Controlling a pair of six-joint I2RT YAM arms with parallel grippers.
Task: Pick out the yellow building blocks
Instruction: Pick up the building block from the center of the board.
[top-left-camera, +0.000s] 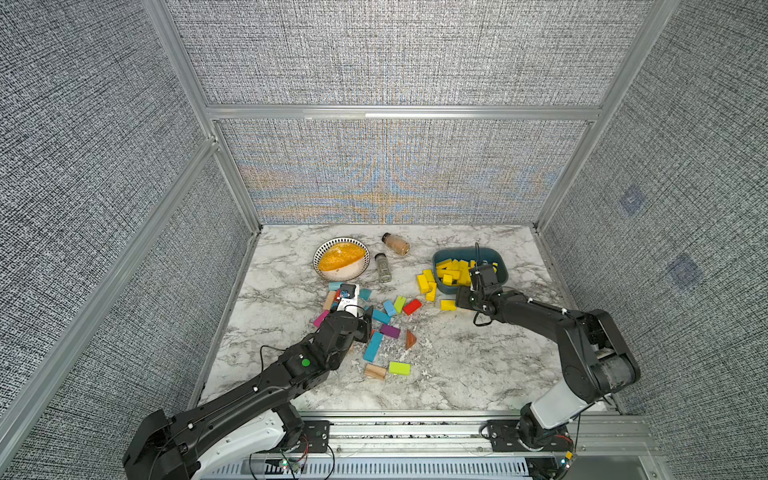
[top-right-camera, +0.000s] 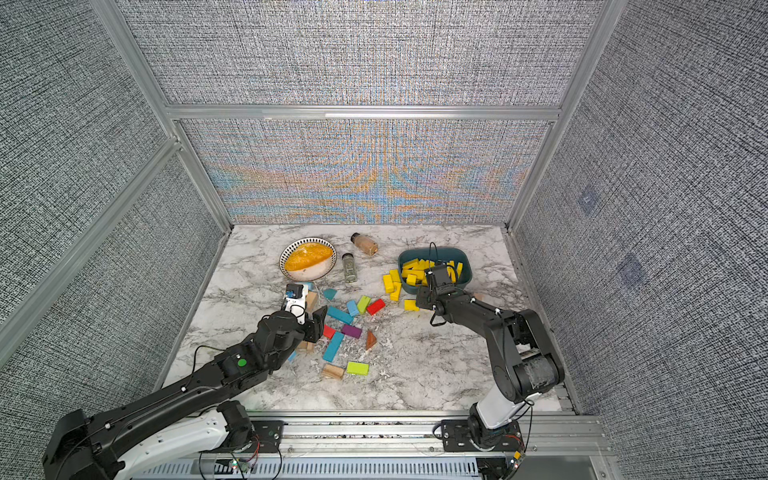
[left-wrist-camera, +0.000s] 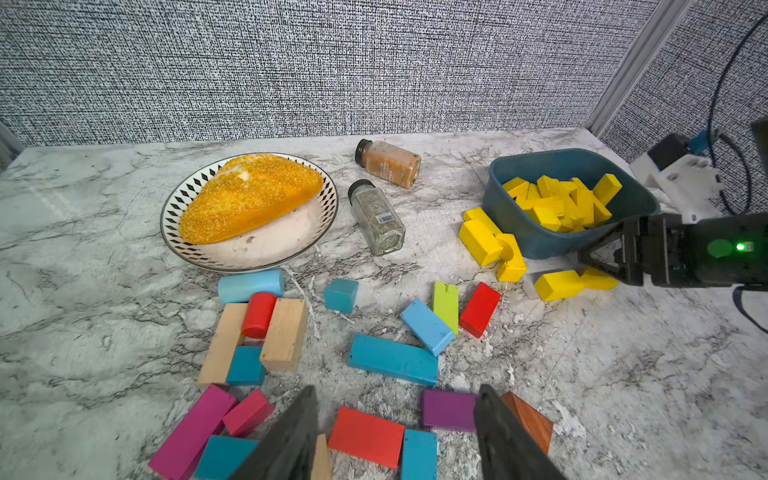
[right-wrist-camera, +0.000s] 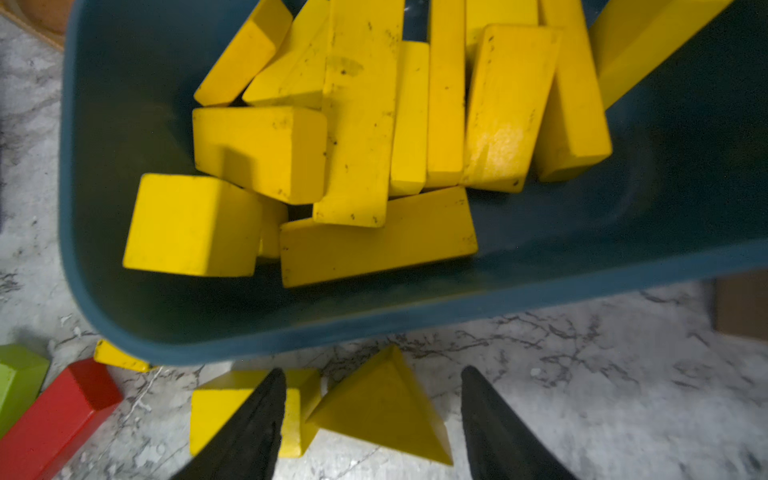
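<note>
Several yellow building blocks (right-wrist-camera: 357, 124) lie piled in a teal bin (right-wrist-camera: 124, 104), which shows in both top views (top-left-camera: 465, 250) (top-right-camera: 432, 250). More yellow blocks (top-left-camera: 427, 283) lie on the table by the bin's left side. My right gripper (right-wrist-camera: 372, 370) is open, low in front of the bin. A yellow wedge (right-wrist-camera: 382, 411) lies on the table between its fingers, with gaps on both sides. A yellow cube (right-wrist-camera: 208, 411) sits just outside one finger. My left gripper (left-wrist-camera: 397, 388) hangs open and empty above mixed coloured blocks.
A red block (left-wrist-camera: 365, 436), a purple block (left-wrist-camera: 449, 409), blue bars (left-wrist-camera: 392, 359), a lime-green block (left-wrist-camera: 446, 303) and tan blocks (left-wrist-camera: 284, 334) lie scattered mid-table. At the back stand a patterned plate (left-wrist-camera: 249, 253) with bread and two spice jars (left-wrist-camera: 376, 216) (left-wrist-camera: 388, 163).
</note>
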